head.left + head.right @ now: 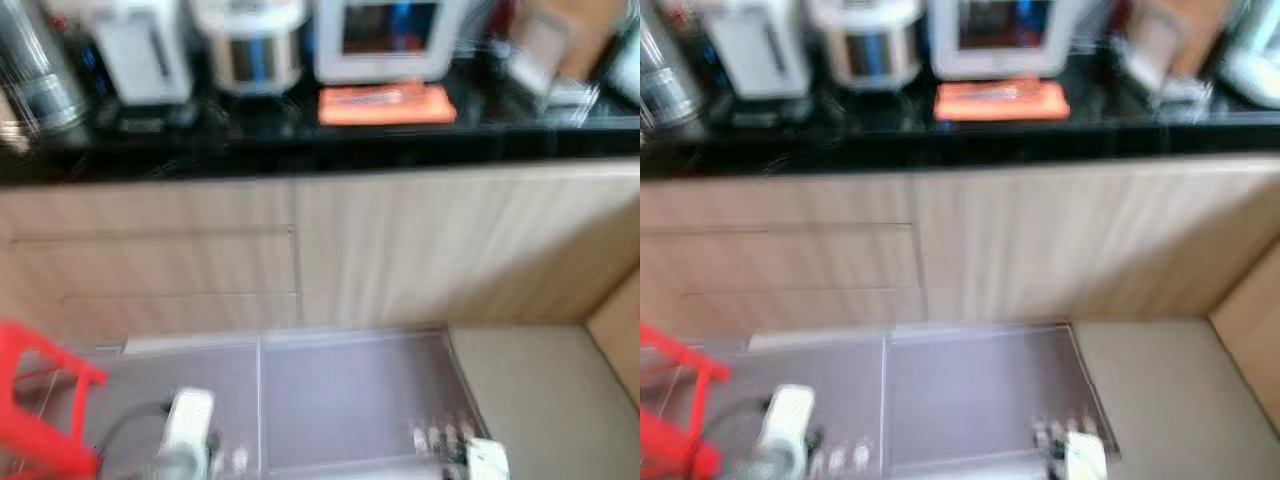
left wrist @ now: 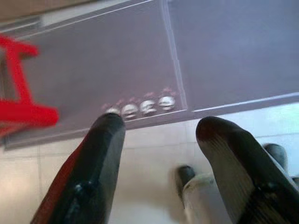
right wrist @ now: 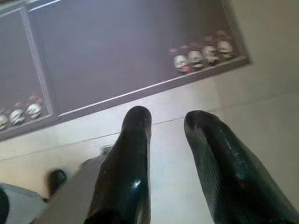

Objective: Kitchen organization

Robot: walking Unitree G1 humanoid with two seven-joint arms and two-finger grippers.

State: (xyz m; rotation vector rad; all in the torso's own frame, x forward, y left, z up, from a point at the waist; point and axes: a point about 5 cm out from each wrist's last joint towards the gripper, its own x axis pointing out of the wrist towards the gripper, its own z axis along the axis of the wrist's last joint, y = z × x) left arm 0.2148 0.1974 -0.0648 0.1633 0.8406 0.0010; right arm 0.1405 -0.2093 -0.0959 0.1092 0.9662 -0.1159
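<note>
1. Kitchen clutter sits across the upper frame of the head views on a black glossy surface (image 1: 300, 140): a flat orange cloth (image 1: 386, 104), a steel rice cooker (image 1: 252, 45), a white appliance (image 1: 385, 38). Close in squarely; pale cabinet fronts (image 1: 400, 250) block below.
2. Left wrist view: left gripper (image 2: 156, 128) jaws parted, empty, over a grey mat (image 2: 117, 70); a red stool (image 2: 18, 93) crowds the left.
3. Right wrist view: right gripper (image 3: 168, 121) jaws apart, empty; open floor.

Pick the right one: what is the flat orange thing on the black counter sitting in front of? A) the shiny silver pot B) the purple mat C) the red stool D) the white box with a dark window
D: the orange thing lies on the black counter right in front of the white box with a dark window; the silver pot stands off to its side.
</note>
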